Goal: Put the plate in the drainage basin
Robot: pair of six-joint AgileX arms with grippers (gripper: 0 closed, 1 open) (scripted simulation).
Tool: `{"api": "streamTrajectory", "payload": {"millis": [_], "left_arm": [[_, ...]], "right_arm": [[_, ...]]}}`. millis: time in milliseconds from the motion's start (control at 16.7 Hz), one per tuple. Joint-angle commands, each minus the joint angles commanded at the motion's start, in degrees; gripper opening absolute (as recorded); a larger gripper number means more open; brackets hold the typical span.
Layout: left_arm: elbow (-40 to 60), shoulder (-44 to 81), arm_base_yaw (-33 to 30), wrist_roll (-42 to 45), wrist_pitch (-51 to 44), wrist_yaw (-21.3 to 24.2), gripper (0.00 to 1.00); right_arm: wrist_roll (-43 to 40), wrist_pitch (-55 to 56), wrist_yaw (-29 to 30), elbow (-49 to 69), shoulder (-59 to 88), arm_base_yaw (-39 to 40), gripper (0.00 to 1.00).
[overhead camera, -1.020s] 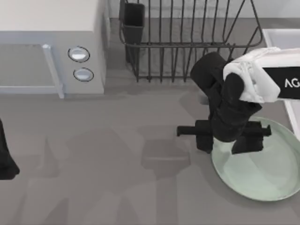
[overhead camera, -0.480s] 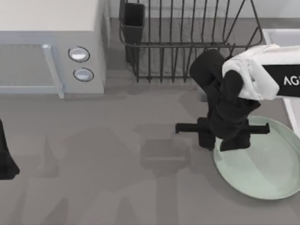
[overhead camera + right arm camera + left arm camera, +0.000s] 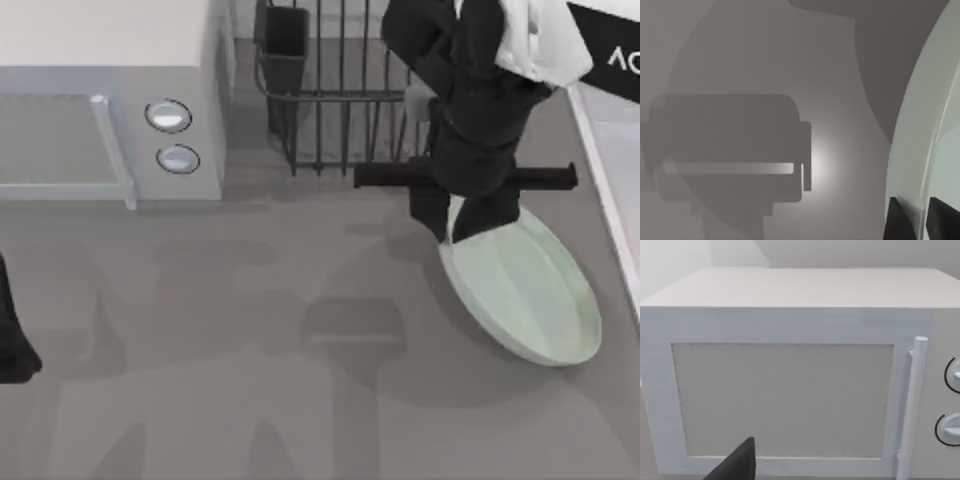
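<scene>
While lifted: the plate [image 3: 525, 290] hangs tilted, clear of the worktop [image 3: 250, 380], where a second ago it lay flat.
Right gripper [image 3: 462, 228]: clamped on the plate's rim beside the dish rack [image 3: 330, 100]; fingers [image 3: 900, 220] straddle the edge.
Drainage basin [image 3: 610, 150]: at the right edge, just beside the plate.
Meaning: pickup done, carry toward the dish rack remains.
Left arm: parked by the microwave [image 3: 790, 365].
</scene>
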Motion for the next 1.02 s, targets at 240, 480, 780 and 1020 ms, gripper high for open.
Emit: {"api": "streamTrajectory", "payload": {"millis": [240,480,780,1020], "left_arm": [[0.0,0.0,0.0,0.0,0.0,0.0,1.0],[0.0,0.0,0.0,0.0,0.0,0.0,1.0],[0.0,0.0,0.0,0.0,0.0,0.0,1.0],[0.0,0.0,0.0,0.0,0.0,0.0,1.0]], "right_arm": [[-0.25,-18.57,-0.01,19.73,0.32,-0.25,0.0],[-0.69,-30.96,-0.03,32.17,-0.29,-0.69,0.0],[-0.89,-33.99,-0.04,35.19,-0.7,-0.89,0.0],[-1.65,-33.86,-0.07,35.89,0.25,-1.43,0.0]]}}
